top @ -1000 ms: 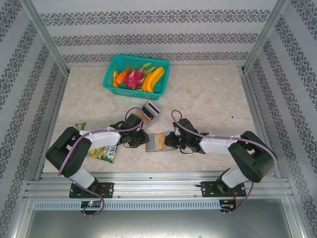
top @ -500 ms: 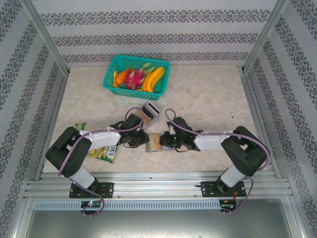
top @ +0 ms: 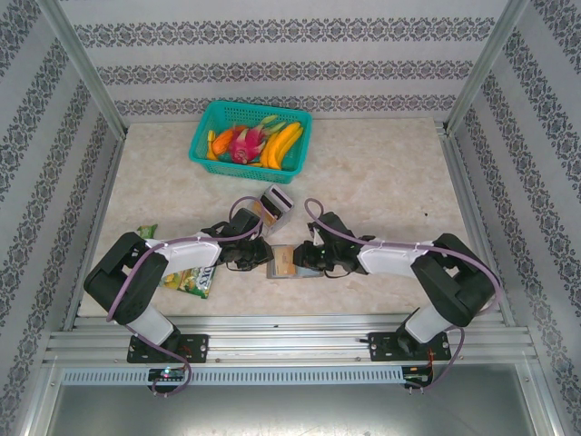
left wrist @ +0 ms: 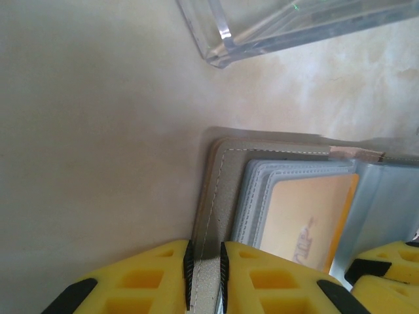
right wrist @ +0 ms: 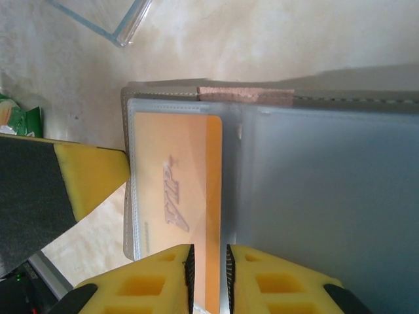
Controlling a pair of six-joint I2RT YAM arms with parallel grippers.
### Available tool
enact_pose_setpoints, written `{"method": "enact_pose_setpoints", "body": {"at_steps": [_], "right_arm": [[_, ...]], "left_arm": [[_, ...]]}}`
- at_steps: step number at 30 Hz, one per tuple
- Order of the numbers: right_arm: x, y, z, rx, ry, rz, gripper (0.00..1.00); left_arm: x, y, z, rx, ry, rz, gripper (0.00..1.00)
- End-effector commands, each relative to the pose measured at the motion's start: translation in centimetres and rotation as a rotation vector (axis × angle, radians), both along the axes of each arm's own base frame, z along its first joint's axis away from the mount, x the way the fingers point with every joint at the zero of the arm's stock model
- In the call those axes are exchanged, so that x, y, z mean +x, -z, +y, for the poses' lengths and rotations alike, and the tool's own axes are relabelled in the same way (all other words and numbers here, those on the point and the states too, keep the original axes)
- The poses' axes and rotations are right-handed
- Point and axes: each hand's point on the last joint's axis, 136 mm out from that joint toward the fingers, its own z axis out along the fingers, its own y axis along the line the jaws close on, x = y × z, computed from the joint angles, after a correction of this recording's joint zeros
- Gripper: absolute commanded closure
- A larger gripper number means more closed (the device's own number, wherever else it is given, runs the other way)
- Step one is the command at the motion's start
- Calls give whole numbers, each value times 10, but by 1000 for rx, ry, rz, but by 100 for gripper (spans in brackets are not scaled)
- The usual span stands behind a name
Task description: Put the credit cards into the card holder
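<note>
Clamped the card holder [left wrist: 211, 196] by its outer edge between the left fingers [left wrist: 144, 281]. Straddled the orange credit card [right wrist: 173, 196] with the right fingers [right wrist: 281, 281], narrowly parted, grip unclear; lay lengthwise straight ahead of them, mostly pocketed, right arm nearer.

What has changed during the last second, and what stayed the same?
The right gripper moved left across the card holder, toward the left gripper, and now covers more of it; the orange card lies in a slot. The left gripper stayed clamped on the holder's edge; basket and snack packet did not move.
</note>
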Motion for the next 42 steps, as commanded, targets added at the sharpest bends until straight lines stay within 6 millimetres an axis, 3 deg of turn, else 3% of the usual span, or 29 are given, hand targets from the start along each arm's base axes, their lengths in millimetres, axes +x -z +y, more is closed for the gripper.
{"method": "enact_pose_setpoints", "body": {"at_steps": [1, 6, 11, 17, 26, 30, 36, 42], "right_arm": [[2, 1, 10, 10, -18, 12, 80], [1, 0, 23, 37, -51, 25, 89], [1, -2, 30, 52, -68, 31, 89], [10, -21, 4, -18, -19, -39, 81], [40, -66, -34, -257, -82, -227, 68], [62, -83, -37, -361, -143, -310, 63], [99, -94, -21, -461, -229, -377, 62], [133, -98, -2, -529, -287, -411, 60]], "left_arm": [[-6, 2, -3, 13, 21, 6, 78], [-7, 3, -3, 10, 18, 7, 78], [-6, 1, -3, 10, 17, 4, 78], [-5, -5, 1, 21, 4, -16, 78], [6, -37, 15, 54, -35, -113, 74], [18, -53, 31, 58, -86, -139, 71], [49, -61, 58, -17, -220, -129, 61], [92, -64, 62, -123, -286, -121, 55]]}}
